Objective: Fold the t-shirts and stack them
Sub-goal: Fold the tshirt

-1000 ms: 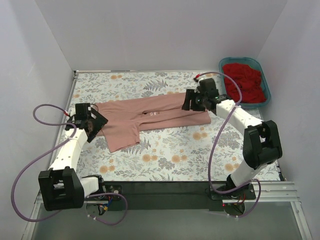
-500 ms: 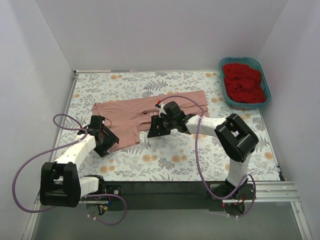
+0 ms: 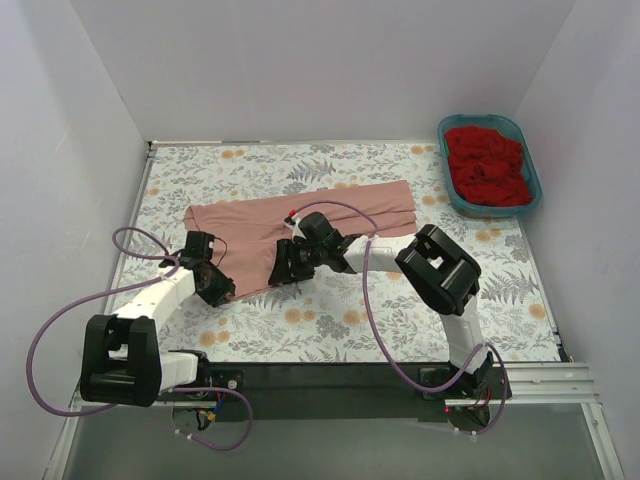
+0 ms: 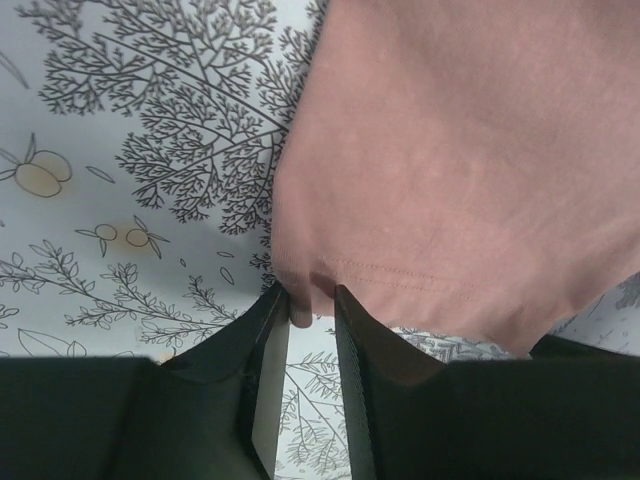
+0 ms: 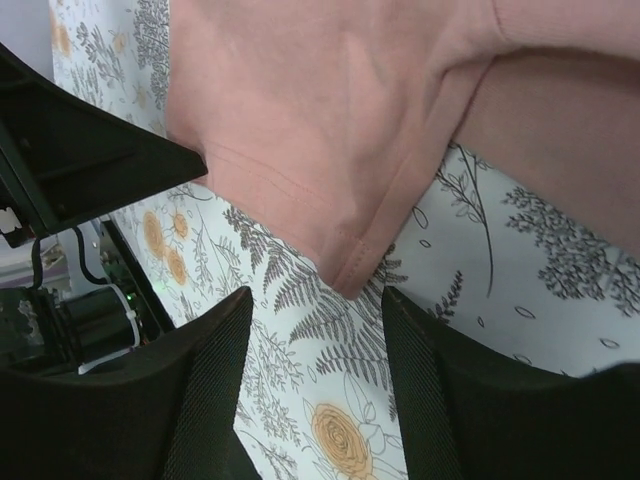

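A salmon-pink t-shirt (image 3: pixel 330 215) lies spread on the floral cloth, with one flap hanging toward the near side. My left gripper (image 3: pixel 225 292) sits at that flap's lower left edge. In the left wrist view it (image 4: pixel 310 295) is closing on a small pinch of the pink t-shirt's (image 4: pixel 460 150) stitched hem. My right gripper (image 3: pixel 278 272) hovers at the flap's lower right corner. It (image 5: pixel 315 295) stands open, and the pink t-shirt's (image 5: pixel 300 120) pointed hem corner lies just ahead of its fingers, untouched. A red t-shirt (image 3: pixel 487 165) lies crumpled in the tub.
The teal oval tub (image 3: pixel 535 180) stands at the back right corner. A grey-and-orange floral cloth (image 3: pixel 380 300) covers the table. White walls close in the left, back and right sides. The right arm stretches leftward across the middle.
My left gripper is closing onto the pink shirt's hem. The right arm has swung from the shirt's far right end to the lower flap corner.
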